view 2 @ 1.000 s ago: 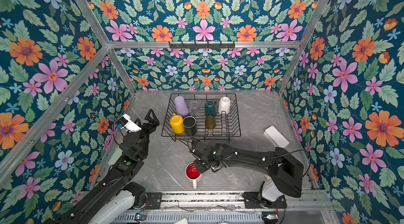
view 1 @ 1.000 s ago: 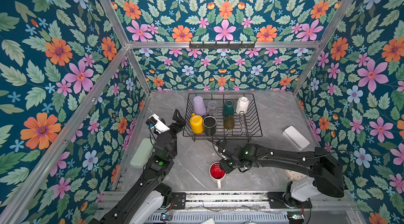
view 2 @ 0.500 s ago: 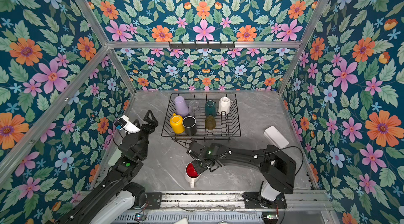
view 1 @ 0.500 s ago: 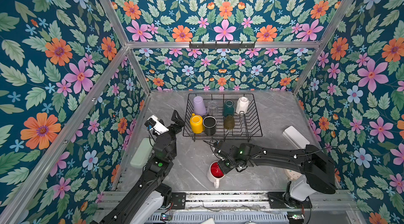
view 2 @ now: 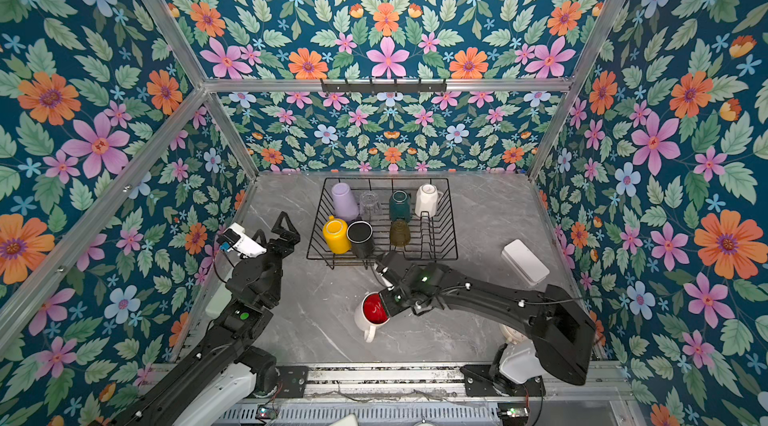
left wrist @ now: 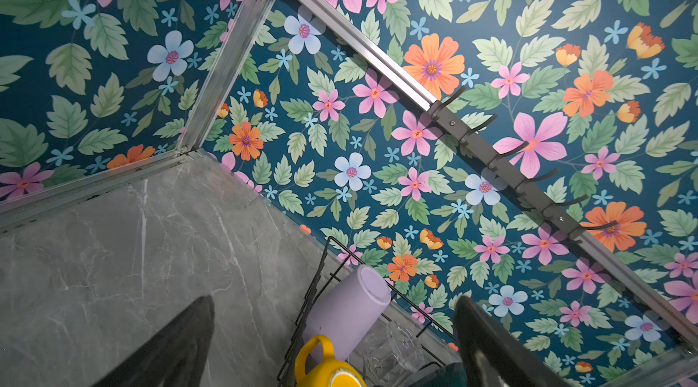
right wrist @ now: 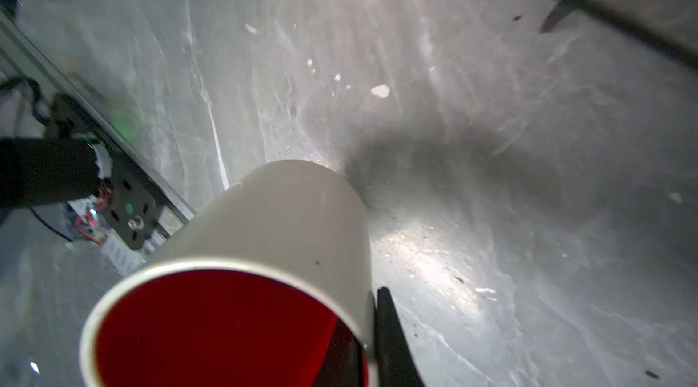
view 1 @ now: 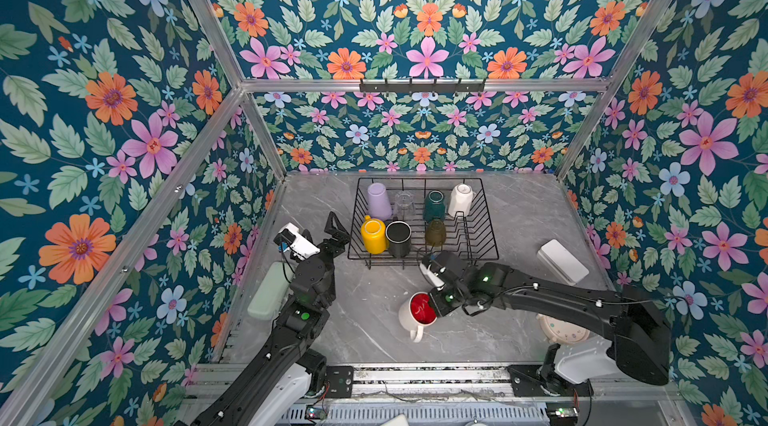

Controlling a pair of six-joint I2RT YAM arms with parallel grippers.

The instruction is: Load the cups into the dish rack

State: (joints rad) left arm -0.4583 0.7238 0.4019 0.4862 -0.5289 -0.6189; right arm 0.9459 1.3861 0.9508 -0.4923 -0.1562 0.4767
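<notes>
ROBOT TEST CELL, STAGED AS A KITCHEN CORNER: Two black robot arms, the left arm point(view 1: 291, 345) and the right arm point(view 1: 552, 299), are bolted to a metal rail point(view 1: 415, 374) along the lower edge of both top views. Loose wiring and small circuit boards point(view 1: 316, 413) lie exposed beneath it. Aluminium framing point(view 1: 204, 16) holds printed floral panels point(view 1: 428, 16) on three sides in place of real walls. The grey marble-look bench point(view 1: 361, 320) carries household props: a black wire dish rack point(view 1: 491, 222) stocked with cups point(view 1: 378, 201) sits at centre frame. A black hook rail point(view 1: 422, 86) is fixed to the back crossbar at upper centre.
</notes>
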